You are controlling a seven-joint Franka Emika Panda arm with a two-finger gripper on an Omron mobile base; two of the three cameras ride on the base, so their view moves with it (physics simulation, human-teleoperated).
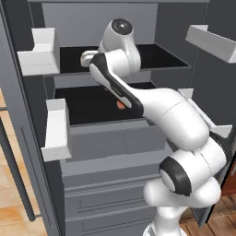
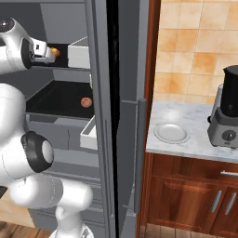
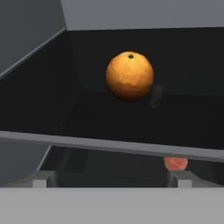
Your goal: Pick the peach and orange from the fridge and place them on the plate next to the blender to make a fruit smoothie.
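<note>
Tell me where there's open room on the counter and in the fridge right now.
The plate is bare, with open marble counter between it and the blender. In the fridge, the upper shelf around the orange is open on both sides; the lower shelf holds the peach with bare black around it. The arm crowds the opening; the gripper hangs short of the orange.

A glossy white robot arm (image 1: 179, 120) of rounded, bulbous segments is showing dark joint rings and a black strip, possibly trim, along its forearm.
</note>
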